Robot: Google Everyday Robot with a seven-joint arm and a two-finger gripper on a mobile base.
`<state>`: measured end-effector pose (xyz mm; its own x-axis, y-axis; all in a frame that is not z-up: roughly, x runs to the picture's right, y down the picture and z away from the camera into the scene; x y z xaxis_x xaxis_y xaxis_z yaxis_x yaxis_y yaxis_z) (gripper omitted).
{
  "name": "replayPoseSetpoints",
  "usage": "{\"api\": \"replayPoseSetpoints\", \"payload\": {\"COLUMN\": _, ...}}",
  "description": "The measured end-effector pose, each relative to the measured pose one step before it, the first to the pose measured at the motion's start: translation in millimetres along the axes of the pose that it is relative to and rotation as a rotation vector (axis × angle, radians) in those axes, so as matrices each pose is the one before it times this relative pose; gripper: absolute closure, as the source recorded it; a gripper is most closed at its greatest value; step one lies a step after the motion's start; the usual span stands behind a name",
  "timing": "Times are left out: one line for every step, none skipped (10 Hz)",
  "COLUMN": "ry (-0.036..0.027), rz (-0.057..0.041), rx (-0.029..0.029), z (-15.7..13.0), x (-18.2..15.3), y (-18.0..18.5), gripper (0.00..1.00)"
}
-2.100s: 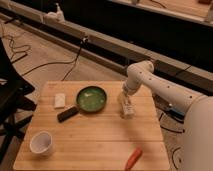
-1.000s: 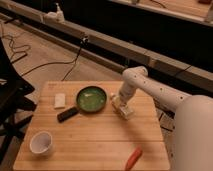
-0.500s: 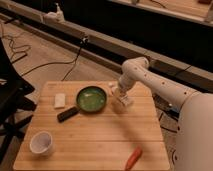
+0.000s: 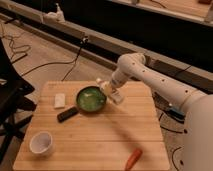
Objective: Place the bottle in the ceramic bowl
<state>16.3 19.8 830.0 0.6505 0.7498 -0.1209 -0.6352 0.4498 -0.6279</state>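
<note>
The whitish claw, shut and empty, is tilted, lifted off the tabletop point(image 4: 105, 137) and hanging over the right rim of the green pan point(image 4: 90, 99) with its dark handle. The white arm point(image 4: 150, 75) reaches in from the right. A ceramic bowl point(image 4: 41, 143) sits at the front left corner, well apart from the claw. A small white block point(image 4: 60, 100) lies left of the pan, and an orange carrot-like piece point(image 4: 133, 158) rests near the front edge.

Green pan point(image 4: 90, 99) lies below the raised hand point(image 4: 111, 90)
</note>
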Motion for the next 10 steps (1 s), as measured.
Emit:
{"api": "replayPoseSetpoints", "payload": {"ry": -0.00296, "rz": -0.02807, "rx": -0.05532, "z": 6.77, "x": -3.67, "y": 20.31, "gripper": 0.93}}
{"api": "replayPoseSetpoints", "payload": {"ry": -0.00075, "rz": -0.02491, "rx": -0.05524, "z": 7.77, "x": -3.59, "y": 18.70, "gripper": 0.82}}
{"api": "replayPoseSetpoints", "payload": {"ry": 0.00226, "rz": -0.01325, "rx": -0.03968, "z": 9.16, "x": -2.61, "y": 10.38, "gripper": 0.73}}
{"api": "replayPoseSetpoints", "payload": {"ry": 0.00139, "rz": -0.00663, "rx": -0.02965, "z": 10.11, "x": -4.54, "y": 4.57, "gripper": 0.62}}
{"api": "replayPoseSetpoints", "payload": {"ry": 0.00693, "rz": -0.00478, "rx": -0.02375, "z": 10.64, "x": -3.45, "y": 2.51, "gripper": 0.53}}
{"api": "replayPoseSetpoints", "payload": {"ry": 0.00622, "rz": -0.00642, "rx": -0.02296, "z": 11.96, "x": -6.53, "y": 0.84, "gripper": 0.42}}
{"api": "replayPoseSetpoints", "payload": {"ry": 0.00700, "rz": -0.00189, "rx": -0.01263, "z": 8.06, "x": -3.08, "y": -2.20, "gripper": 0.33}}
{"api": "replayPoseSetpoints", "payload": {"ry": 0.00099, "rz": 0.00047, "rx": -0.00528, "z": 5.86, "x": -4.18, "y": -4.57, "gripper": 0.29}}
{"api": "replayPoseSetpoints", "payload": {"ry": 0.00549, "rz": 0.00046, "rx": -0.00288, "z": 4.66, "x": -1.39, "y": -3.16, "gripper": 0.29}}
{"api": "replayPoseSetpoints", "payload": {"ry": 0.00156, "rz": 0.00564, "rx": -0.00069, "z": 4.49, "x": -1.20, "y": -4.97, "gripper": 0.29}}
